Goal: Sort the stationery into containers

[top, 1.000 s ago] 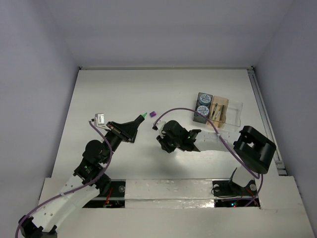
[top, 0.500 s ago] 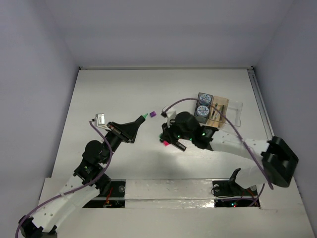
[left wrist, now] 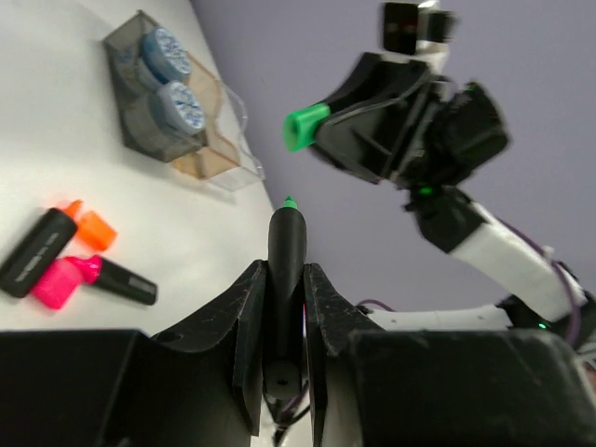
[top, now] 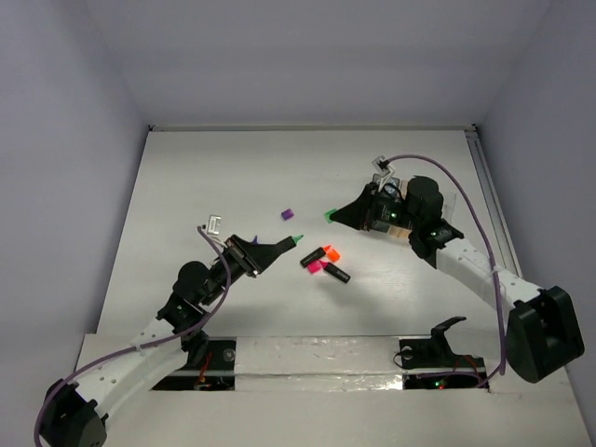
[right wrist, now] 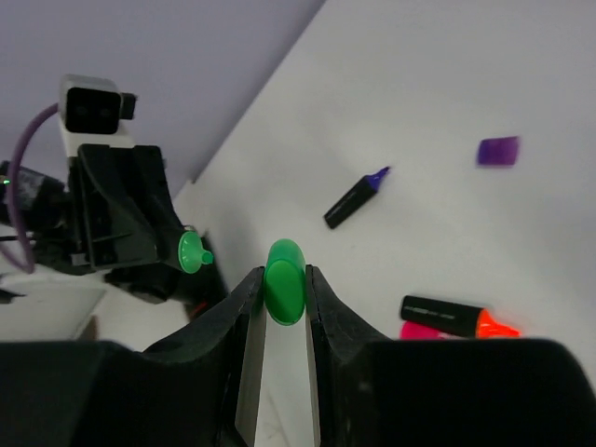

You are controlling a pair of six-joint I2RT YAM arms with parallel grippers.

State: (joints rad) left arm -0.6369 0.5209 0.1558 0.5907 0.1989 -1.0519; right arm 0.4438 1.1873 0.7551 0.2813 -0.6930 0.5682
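Well above the white table [top: 186,177], well short of the clear box [left wrist: 237,116], the left gripper [left wrist: 285,279] clamped an uncapped green-tipped highlighter [left wrist: 286,237]. An orange highlighter [top: 321,254] and a pink highlighter [top: 326,270] lay nearer the box, with a purple cap [top: 288,213] beyond. Just left of the box, the right gripper [right wrist: 282,277] pinched a green cap [right wrist: 284,296].

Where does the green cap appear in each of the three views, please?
Top external: the green cap is slightly right of centre, raised off the surface.
Left wrist: upper middle, above the green-tipped highlighter.
Right wrist: lower centre, pinched between the fingers.
Shared landmark: the uncapped orange highlighter, at centre in the top view, far left in the left wrist view, and lower right in the right wrist view.
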